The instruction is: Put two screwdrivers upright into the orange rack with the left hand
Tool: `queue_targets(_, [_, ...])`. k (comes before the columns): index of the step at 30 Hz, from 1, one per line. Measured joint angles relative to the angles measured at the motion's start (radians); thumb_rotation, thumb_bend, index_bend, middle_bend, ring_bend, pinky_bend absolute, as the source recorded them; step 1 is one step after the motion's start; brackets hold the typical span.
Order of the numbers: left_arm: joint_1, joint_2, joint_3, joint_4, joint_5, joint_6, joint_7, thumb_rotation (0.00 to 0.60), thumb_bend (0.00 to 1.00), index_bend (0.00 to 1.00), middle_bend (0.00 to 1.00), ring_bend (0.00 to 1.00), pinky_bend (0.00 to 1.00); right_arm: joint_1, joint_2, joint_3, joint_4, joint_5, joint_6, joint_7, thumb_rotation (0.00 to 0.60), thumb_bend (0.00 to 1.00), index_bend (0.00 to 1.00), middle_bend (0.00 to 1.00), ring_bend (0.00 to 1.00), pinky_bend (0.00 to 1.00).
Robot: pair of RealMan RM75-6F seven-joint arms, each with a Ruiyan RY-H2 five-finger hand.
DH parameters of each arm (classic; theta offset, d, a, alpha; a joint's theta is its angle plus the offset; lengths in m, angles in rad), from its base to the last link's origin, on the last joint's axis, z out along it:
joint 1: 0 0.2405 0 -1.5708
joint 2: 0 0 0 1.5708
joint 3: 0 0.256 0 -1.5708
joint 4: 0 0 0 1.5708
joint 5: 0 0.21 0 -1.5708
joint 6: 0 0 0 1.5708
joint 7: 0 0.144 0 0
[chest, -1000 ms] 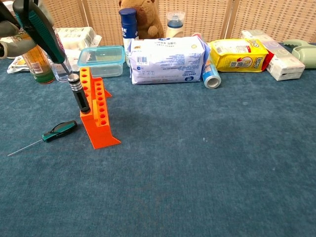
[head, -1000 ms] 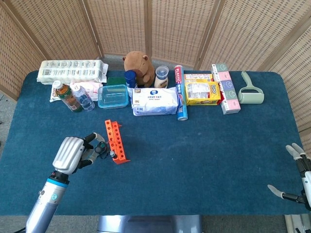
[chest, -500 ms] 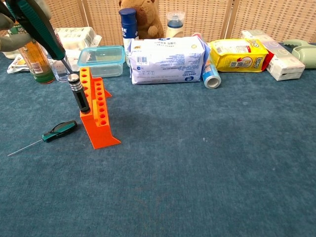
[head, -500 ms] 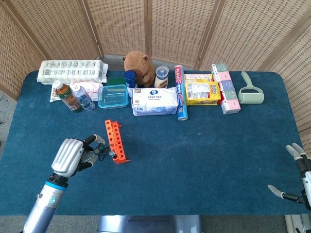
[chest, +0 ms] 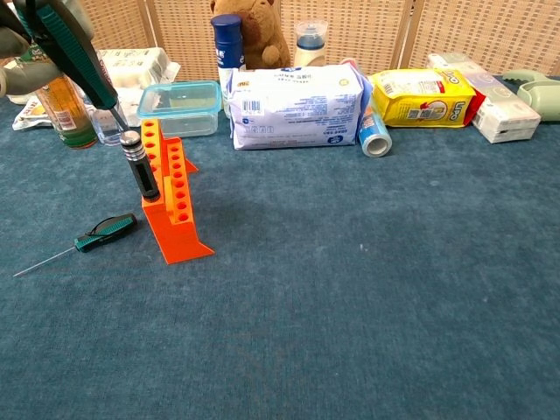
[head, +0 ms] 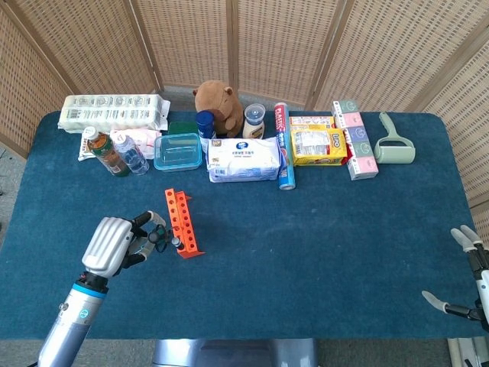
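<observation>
The left hand gripped a green-and-black-handled screwdriver in its fingers, tilted above the orange plastic rack near the counter's left front, where a black-handled screwdriver stood upright. Another green-handled screwdriver lay flat beside the rack. The right hand hung open-fingered at the counter's right front corner.

We see open cloth right of the rack, wide enough for a hand. Left of it a loose screwdriver lies on the cloth. Behind, a clear box, bottles and a wipes pack wall off the far side.
</observation>
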Motion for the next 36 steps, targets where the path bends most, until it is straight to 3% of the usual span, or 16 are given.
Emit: queue_targets(36, [-0.002,-0.013,-0.022,0.064,-0.063,-0.018,-0.077,0.600,0.44,0.49,0.99,0.99,1.00,0.000,0.001,-0.001,0.000,-0.002,-0.001,0.001,0.540,0.00,0.03,0.00,0.06,0.00])
